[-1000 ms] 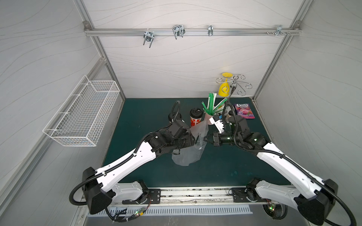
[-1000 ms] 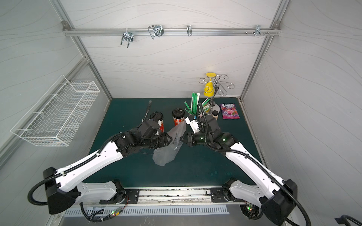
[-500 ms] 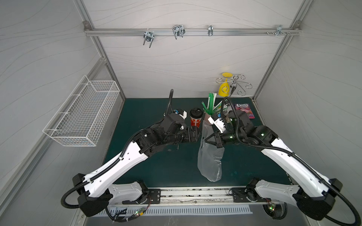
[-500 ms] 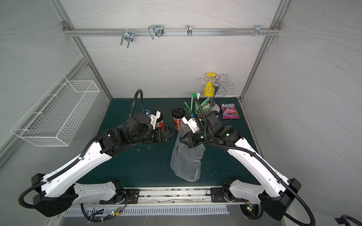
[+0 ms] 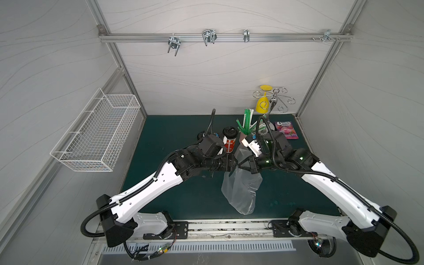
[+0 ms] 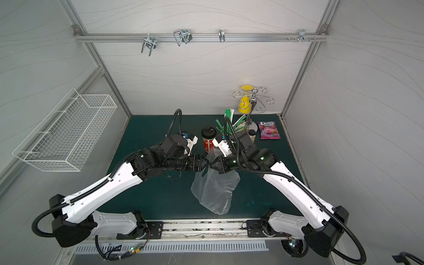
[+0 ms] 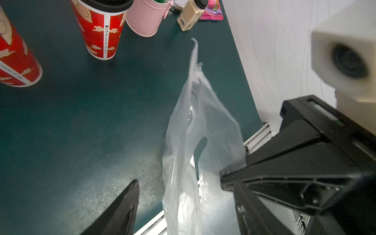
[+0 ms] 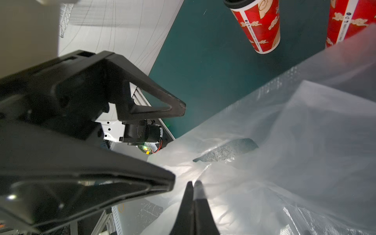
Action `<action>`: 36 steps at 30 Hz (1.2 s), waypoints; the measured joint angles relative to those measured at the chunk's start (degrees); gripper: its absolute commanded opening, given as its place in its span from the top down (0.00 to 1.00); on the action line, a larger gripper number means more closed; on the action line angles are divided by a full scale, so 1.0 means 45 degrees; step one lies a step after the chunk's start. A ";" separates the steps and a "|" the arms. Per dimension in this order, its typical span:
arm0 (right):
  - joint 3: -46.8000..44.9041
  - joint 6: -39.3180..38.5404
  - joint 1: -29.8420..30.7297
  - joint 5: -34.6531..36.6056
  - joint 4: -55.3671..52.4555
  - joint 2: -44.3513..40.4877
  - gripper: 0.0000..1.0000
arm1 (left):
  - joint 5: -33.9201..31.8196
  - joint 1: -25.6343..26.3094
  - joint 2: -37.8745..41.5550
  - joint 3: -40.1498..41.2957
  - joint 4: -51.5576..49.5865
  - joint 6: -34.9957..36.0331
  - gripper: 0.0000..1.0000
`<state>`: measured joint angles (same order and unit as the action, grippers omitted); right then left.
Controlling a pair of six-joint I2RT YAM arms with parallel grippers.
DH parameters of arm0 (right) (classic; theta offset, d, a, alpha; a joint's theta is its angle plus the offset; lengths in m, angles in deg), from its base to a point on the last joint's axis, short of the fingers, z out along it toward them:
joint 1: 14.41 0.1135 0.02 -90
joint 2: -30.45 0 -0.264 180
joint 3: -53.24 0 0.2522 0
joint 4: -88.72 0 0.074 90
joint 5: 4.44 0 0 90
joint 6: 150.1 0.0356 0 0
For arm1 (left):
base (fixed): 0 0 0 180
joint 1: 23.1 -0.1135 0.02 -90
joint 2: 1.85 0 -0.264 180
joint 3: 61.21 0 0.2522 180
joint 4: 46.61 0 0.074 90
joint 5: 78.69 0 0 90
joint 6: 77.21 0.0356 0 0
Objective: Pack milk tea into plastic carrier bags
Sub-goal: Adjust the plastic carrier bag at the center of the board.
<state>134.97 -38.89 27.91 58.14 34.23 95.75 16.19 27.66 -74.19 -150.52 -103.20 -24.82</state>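
Milk tea [image 5: 230, 141] from above, second cup hidden behind left arm [image 5: 206, 150]

Top views look steeply down — wrist views close, sharing bag [image 7: 179, 166].

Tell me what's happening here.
The right gripper is shut on the top edge of the clear plastic bag, holding it up so that it hangs down. The left gripper faces it with jaws apart, close to the bag's top, not clamped on anything. Both milk tea cups stand on the green mat behind, neither in the bag yet.
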 measured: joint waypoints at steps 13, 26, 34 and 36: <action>-0.0311 -0.0010 0.0000 -0.0355 0.0690 -0.0155 1.00 | 0.0471 -0.0544 -0.0316 0.0350 -0.0126 0.0359 0.64; -0.0311 -0.0087 -0.0291 -0.0185 0.0699 -0.0155 1.00 | 0.0325 -0.1831 0.1433 0.1088 -0.0442 0.0121 1.00; -0.0306 -0.0355 -0.0680 -0.0010 0.0393 -0.0155 1.00 | 0.0291 -0.1880 0.1535 0.1107 -0.0597 -0.0039 1.00; -0.0306 -0.0389 -0.0840 -0.0005 0.0355 -0.0155 1.00 | 0.0277 -0.1909 0.1423 0.1107 -0.0714 -0.0126 1.00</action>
<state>133.59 -40.64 24.13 58.11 35.82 95.05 17.44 19.07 -67.79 -145.53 -106.41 -25.39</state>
